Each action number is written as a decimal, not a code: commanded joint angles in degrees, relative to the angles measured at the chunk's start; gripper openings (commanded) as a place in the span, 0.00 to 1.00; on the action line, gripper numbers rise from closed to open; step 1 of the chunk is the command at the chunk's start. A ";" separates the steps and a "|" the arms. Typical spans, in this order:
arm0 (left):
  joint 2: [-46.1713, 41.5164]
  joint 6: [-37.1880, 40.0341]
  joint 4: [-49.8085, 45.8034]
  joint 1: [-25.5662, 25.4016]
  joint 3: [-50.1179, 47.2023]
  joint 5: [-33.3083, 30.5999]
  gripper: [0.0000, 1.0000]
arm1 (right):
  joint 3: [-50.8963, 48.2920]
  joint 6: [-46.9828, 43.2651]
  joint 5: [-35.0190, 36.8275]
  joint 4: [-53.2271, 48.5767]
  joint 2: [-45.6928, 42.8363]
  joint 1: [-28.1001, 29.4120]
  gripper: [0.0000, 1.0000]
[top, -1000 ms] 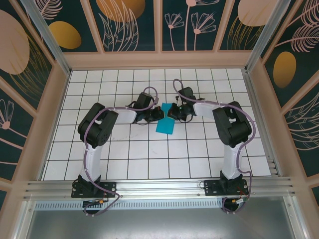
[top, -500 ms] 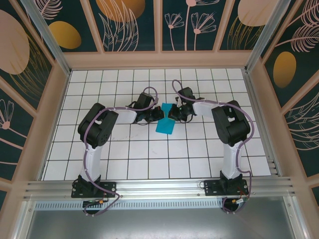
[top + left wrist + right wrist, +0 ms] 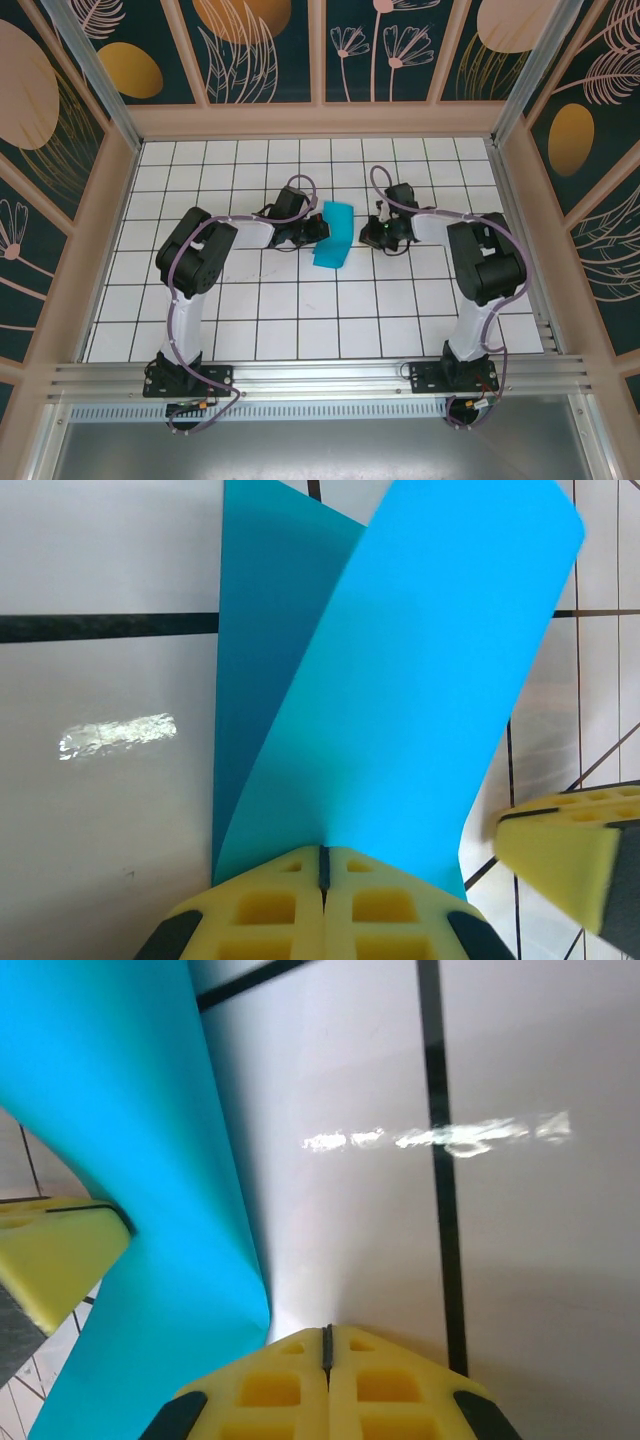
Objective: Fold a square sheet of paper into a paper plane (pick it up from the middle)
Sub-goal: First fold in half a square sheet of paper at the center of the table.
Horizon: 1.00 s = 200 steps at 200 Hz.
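The square sheet of paper [image 3: 334, 235], teal-blue, lies folded on the white grid floor, its upper layer curling up off the lower one [image 3: 420, 680]. It is a loose fold, not a paper plane. My left gripper [image 3: 320, 231] is shut on the sheet's left edge, and the paper runs straight into its closed yellow tips [image 3: 323, 856]. My right gripper [image 3: 366, 237] is shut on nothing and stands about half a tile to the right of the sheet. In the right wrist view its closed tips [image 3: 326, 1333] rest over bare floor, with the sheet [image 3: 130, 1160] at the left.
The white tiled floor [image 3: 300, 300] is walled by a wooden frame [image 3: 320, 120] at the back and both sides. An aluminium rail [image 3: 320, 375] runs along the near edge by the arm bases.
My right gripper has pulled back to the right, off the sheet. The sheet's upper layer has sprung up and spread wider. The left gripper has kept its grip and place.
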 commanded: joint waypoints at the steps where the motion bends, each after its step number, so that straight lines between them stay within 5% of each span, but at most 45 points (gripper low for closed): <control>1: 5.47 0.81 -10.75 0.47 -3.90 -9.00 0.01 | 1.41 0.16 -0.97 3.11 -5.30 0.92 0.02; 106: 5.39 0.98 -11.67 0.47 -3.85 -9.19 0.02 | 9.17 0.78 0.93 5.44 9.50 4.47 0.01; 168: 5.10 0.75 -11.23 0.49 -5.87 -9.66 0.00 | 5.69 1.74 7.86 4.31 6.63 -0.70 0.00; 200: 5.06 1.01 -11.14 0.49 -5.75 -9.39 0.01 | 8.37 2.70 2.92 5.48 3.53 1.21 0.00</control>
